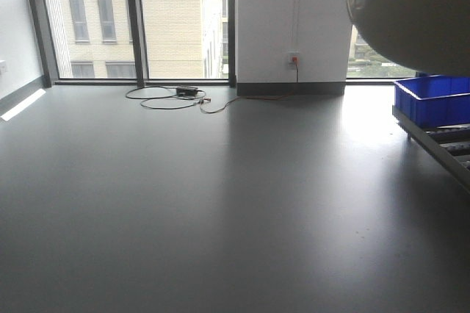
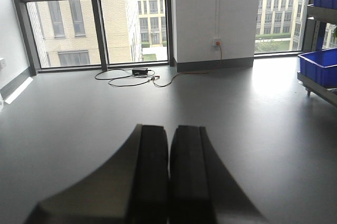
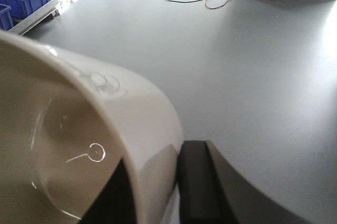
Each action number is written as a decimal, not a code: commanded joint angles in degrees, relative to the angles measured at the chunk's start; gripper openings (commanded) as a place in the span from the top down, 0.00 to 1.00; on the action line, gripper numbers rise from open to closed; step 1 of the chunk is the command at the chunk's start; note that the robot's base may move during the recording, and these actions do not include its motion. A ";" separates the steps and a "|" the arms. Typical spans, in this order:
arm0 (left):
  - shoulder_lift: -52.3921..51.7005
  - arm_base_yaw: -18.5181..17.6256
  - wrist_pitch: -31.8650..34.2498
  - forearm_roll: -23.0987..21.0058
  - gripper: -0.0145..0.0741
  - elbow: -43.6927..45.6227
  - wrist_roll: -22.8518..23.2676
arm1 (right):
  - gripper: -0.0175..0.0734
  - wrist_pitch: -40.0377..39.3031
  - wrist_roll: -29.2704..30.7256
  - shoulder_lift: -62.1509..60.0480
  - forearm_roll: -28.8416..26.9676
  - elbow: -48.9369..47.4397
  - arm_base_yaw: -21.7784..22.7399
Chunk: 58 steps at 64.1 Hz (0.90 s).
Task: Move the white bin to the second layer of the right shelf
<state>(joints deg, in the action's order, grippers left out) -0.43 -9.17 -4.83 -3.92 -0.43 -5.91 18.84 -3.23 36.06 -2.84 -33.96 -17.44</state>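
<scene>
One white bin, wall clamped in right pincer, left pincer closed and empty, over grey floor.

The grey floor spreads smooth and faintly reflective below and ahead of both sets of jaws. Well ahead of the left jaws and slightly to their left, near the window, loops of black cable and 1 small black box lie on it, with an orange lead trailing toward the wall. Far to the right of those jaws, a steel rack carries 2 blue crates.
</scene>
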 commanded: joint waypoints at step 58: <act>-0.80 0.05 4.83 -0.31 0.74 -2.11 0.20 | 0.75 -6.08 0.12 -0.12 -0.03 -1.90 0.36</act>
<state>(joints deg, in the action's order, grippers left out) -0.43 -9.17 -4.83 -3.92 -0.43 -5.91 18.84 -3.23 36.06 -2.84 -33.96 -17.44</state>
